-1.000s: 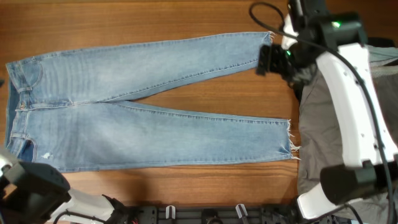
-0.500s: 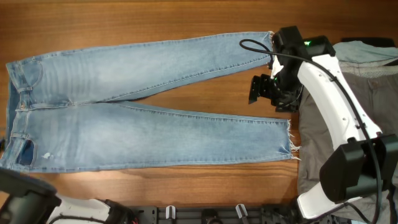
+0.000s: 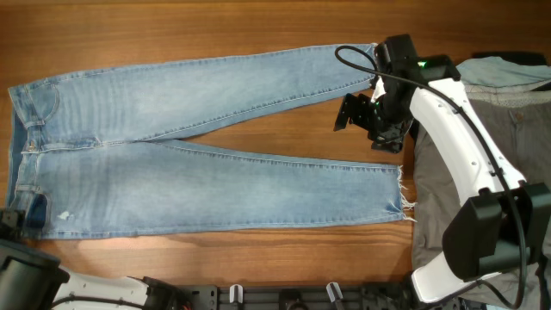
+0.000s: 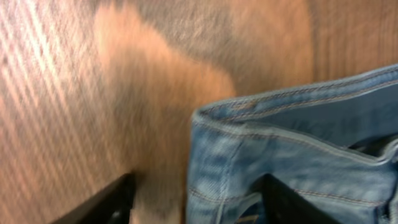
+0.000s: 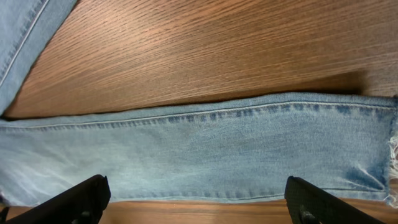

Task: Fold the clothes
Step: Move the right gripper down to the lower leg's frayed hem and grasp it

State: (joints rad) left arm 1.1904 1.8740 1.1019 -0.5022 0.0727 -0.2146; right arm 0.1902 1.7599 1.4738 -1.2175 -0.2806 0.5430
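From overhead, the jeans (image 3: 207, 155) lie flat on the wooden surface (image 3: 258, 21), with their long axis running left to right across the picture. The waistband (image 3: 21, 129) is at the left edge and both leg ends point right. The legs split into a narrow V: the upper leg (image 3: 258, 77) slants up toward the top right, and the lower leg (image 3: 284, 189) runs nearly level to a frayed hem (image 3: 403, 194). The right tool (image 3: 351, 113) hangs over bare wood between the two legs, just beside the end of the upper leg. Its white arm (image 3: 465, 146) crosses above grey trousers (image 3: 435, 185) piled at the right, with a pale blue garment (image 3: 504, 69) behind them. The left arm (image 3: 30, 277) sits at the bottom left corner, near the waist end.

In the left wrist view, which is blurred, the left tool (image 4: 194, 200) has its jaws spread. A stitched corner of the waistband lies between the two dark fingers (image 4: 109, 202) without being pinched.

In the right wrist view, the right tool (image 5: 196, 194) is spread wide and holds nothing. One jeans leg lies crosswise below it, frayed end at the right, and a second strip of denim (image 5: 22, 37) shows at the top left
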